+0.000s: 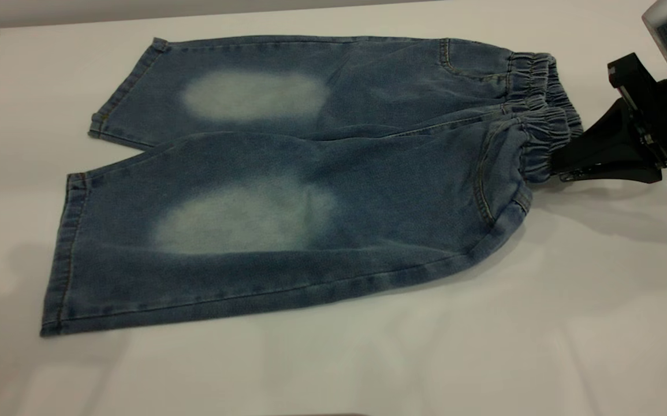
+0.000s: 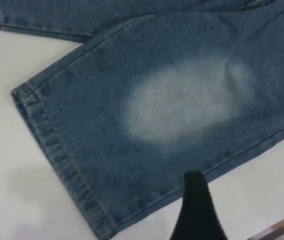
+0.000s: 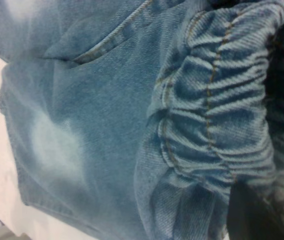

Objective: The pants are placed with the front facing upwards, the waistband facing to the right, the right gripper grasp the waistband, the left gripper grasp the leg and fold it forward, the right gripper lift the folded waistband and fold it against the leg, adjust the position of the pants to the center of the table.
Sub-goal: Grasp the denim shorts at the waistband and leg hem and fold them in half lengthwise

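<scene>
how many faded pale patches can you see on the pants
2. One patch is on the far leg of the pants, one patch on the near leg, which the left gripper hovers by. The underside is hidden, so more could exist.

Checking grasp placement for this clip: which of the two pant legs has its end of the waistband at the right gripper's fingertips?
The near leg, lying on top, toward the table's front edge; the right gripper meets its waistband end, not the far leg's.
</scene>
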